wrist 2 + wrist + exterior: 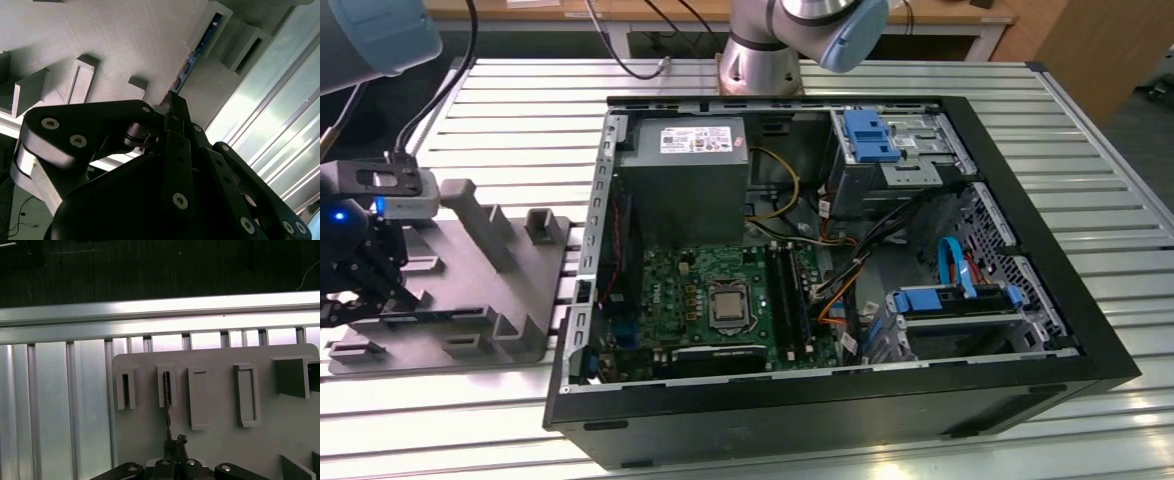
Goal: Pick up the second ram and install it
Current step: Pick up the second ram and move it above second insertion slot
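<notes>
Gripper [172,442] is over the grey holder block [494,290], jaws pressed in on the second ram [167,385]. You'll see it pinched edge-on in both wrist views.

Ram sits upright in a holder slot, not lifted out, so I'd call the pick only started and the install not begun.

Beyond the holder, on the exterior view's right: the open PC case [1061,290], with loose cables [841,280] beside its motherboard [680,290].

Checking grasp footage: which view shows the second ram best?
Second wrist view: the second ram, clamped in the gripper, runs lengthwise along the holder block. The first wrist view shows it edge-on; the exterior view leaves it too small to tell.
</notes>
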`<action>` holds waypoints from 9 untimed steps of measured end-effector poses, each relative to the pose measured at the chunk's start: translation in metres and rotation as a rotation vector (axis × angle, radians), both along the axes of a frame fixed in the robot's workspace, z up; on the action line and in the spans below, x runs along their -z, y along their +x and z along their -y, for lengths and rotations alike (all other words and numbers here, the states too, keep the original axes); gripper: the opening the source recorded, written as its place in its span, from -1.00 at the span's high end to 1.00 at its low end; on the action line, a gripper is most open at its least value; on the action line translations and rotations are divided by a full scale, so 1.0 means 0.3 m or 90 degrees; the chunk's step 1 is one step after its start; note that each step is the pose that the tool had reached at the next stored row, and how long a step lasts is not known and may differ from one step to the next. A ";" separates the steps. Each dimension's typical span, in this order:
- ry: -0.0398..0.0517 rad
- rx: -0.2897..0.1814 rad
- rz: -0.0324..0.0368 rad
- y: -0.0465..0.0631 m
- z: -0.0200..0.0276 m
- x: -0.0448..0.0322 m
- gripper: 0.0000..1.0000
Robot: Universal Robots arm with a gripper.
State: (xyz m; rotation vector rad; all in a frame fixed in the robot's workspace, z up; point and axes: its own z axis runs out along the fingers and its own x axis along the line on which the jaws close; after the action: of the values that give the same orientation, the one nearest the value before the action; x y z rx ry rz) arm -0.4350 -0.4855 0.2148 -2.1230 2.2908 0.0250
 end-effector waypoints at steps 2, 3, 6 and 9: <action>-0.0002 0.000 0.0000 0.000 0.000 0.000 0.80; -0.0003 0.000 -0.0001 0.000 0.000 0.000 0.80; -0.0006 0.000 0.0000 0.000 0.000 0.000 0.77; -0.0009 0.000 0.0000 0.000 0.000 0.000 0.54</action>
State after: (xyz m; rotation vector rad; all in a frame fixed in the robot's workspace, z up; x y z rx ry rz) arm -0.4350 -0.4855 0.2148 -2.1237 2.2916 0.0235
